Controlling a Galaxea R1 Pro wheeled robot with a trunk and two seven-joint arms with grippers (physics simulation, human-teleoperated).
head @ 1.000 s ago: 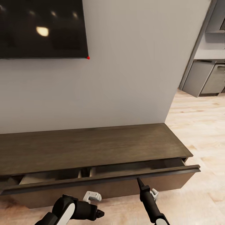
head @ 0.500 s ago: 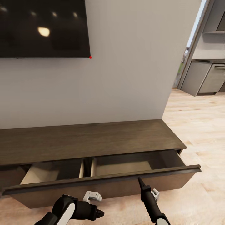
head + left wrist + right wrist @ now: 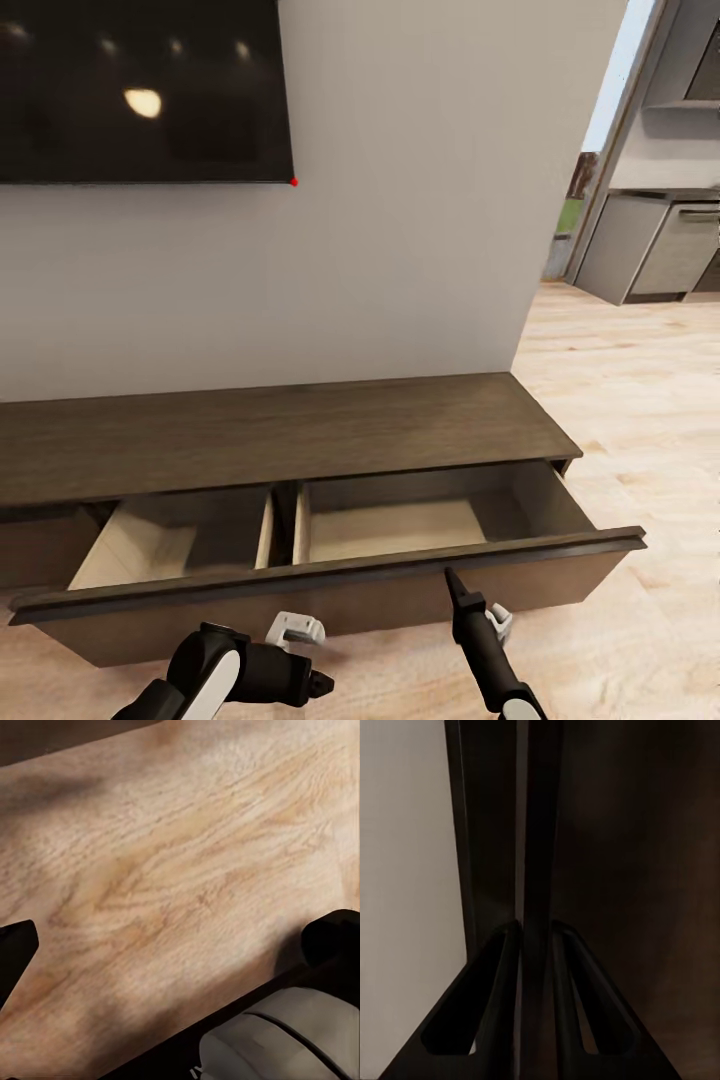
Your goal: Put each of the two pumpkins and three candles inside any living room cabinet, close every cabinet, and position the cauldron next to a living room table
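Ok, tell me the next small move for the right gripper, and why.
Probably let go and back off: the right gripper is pinched on the drawer front's top edge, and the drawer stands well out of the cabinet, its two pale compartments bare and wide enough for loading.

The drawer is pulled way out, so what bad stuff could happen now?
The right gripper pinches only the thin top edge of the drawer front, so it might slip off. The drawer juts far from the cabinet; more pulling could strain it. The left gripper sits low by the front and might bump it.
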